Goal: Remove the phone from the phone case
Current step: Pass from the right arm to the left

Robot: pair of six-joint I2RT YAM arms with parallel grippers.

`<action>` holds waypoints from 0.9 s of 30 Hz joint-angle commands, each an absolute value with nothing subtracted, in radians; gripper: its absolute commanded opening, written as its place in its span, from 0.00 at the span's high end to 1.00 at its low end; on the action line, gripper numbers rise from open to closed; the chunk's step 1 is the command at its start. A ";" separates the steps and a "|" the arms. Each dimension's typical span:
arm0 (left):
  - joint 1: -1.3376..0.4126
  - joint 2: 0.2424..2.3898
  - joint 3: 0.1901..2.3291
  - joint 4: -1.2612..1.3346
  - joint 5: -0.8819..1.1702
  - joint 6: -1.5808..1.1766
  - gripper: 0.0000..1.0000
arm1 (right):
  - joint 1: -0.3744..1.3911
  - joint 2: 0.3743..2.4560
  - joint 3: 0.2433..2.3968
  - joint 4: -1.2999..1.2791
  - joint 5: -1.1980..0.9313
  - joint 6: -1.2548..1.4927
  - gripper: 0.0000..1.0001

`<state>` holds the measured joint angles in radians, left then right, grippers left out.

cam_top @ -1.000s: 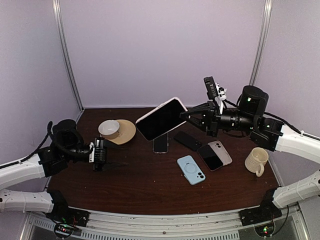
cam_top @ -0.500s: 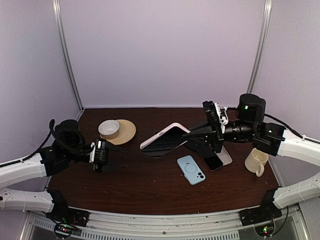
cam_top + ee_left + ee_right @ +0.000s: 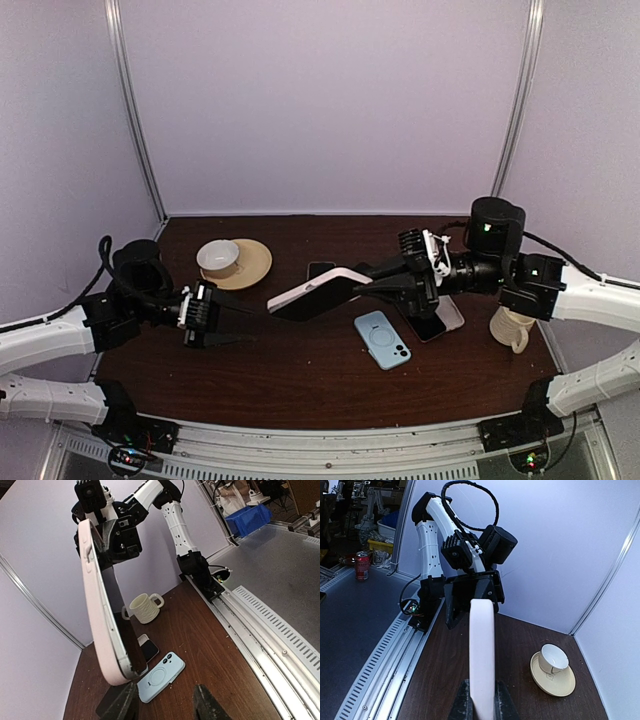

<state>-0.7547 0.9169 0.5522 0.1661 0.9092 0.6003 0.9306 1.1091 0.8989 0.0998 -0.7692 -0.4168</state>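
Change: cased phone lowered, now left of blue case.
Right gripper: clenched on it.
Left gripper: parted, seemingly empty, placed to peel.

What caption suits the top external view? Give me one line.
Right end effector holds the pink-cased phone out toward the open left end effector.

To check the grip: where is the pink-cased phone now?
In the top view, the pink-cased phone is in the centre, held by the right hand, its free end near the left hand.
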 commanded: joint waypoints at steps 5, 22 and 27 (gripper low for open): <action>-0.761 0.918 0.589 0.196 0.953 0.589 0.62 | 0.944 1.109 0.920 0.224 -0.690 -0.434 1.00; -0.763 0.933 0.586 0.224 0.900 0.572 0.59 | 0.986 1.135 0.947 0.192 -0.745 -0.443 1.00; -0.764 0.932 0.586 0.223 0.887 0.571 0.57 | 0.996 1.136 0.955 0.187 -0.762 -0.442 1.00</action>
<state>-0.7582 0.9283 0.5522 0.1749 0.9112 0.5827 0.9756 1.1408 0.8993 0.1162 -0.7197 -0.4416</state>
